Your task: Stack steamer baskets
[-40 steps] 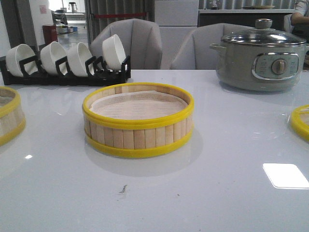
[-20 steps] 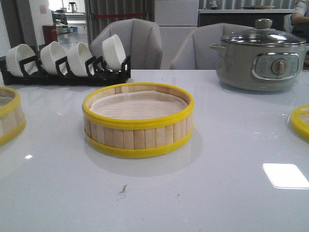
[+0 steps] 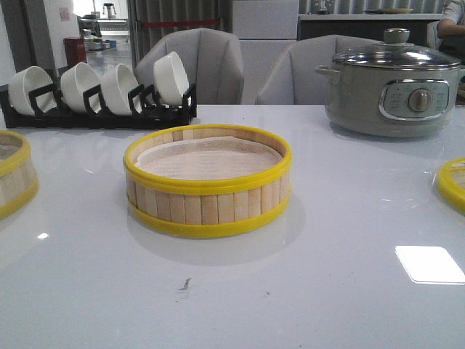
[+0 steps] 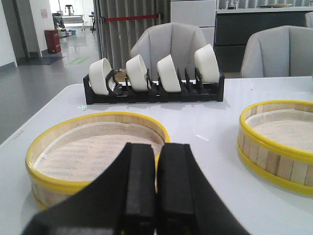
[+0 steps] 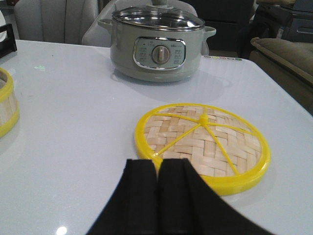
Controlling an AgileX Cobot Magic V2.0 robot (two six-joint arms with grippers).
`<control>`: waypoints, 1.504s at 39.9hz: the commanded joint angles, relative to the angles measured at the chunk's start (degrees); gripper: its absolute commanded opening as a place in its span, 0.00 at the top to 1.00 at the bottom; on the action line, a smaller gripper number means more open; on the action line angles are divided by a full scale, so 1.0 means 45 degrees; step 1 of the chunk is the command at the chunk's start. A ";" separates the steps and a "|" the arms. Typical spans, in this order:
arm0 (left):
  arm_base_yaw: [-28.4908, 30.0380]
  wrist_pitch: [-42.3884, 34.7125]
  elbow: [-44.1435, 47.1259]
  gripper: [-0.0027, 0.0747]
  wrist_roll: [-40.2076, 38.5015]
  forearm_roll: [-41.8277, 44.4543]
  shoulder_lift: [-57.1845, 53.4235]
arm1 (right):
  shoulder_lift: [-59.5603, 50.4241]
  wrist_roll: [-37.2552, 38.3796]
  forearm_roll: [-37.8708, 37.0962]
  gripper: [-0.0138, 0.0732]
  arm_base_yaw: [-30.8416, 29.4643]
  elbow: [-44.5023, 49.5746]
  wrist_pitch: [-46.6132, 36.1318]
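A steamer basket (image 3: pixel 208 182) with slat walls and yellow rims sits in the middle of the white table; it also shows in the left wrist view (image 4: pixel 279 139) and the right wrist view (image 5: pixel 6 105). A second basket (image 3: pixel 13 171) lies at the left edge, and in the left wrist view (image 4: pixel 88 152) it sits just beyond my left gripper (image 4: pixel 156 147), which is shut and empty. The woven yellow-rimmed lid (image 5: pixel 203 142) lies flat just beyond my right gripper (image 5: pixel 157 164), also shut and empty; its rim shows at the front view's right edge (image 3: pixel 452 183). Neither gripper shows in the front view.
A black rack with white bowls (image 3: pixel 102 91) stands at the back left, also seen in the left wrist view (image 4: pixel 154 78). A grey electric pot with a glass lid (image 3: pixel 392 83) stands at the back right, beyond the lid in the right wrist view (image 5: pixel 156 46). Grey chairs (image 3: pixel 218 65) stand behind the table.
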 commanded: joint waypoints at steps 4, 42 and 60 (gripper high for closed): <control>0.0028 -0.0757 0.0022 0.85 -0.0097 -0.0116 -0.0133 | -0.0259 -0.0148 -0.0077 0.78 -0.0086 -0.0198 -0.1060; -0.0903 0.6900 -1.4285 0.85 0.0341 0.1533 1.1931 | -0.0259 -0.0148 -0.0077 0.78 -0.0086 -0.0198 -0.1060; -0.0903 0.6709 -1.4256 0.85 0.0341 0.1116 1.2831 | -0.0259 -0.0148 -0.0077 0.78 -0.0086 -0.0198 -0.1060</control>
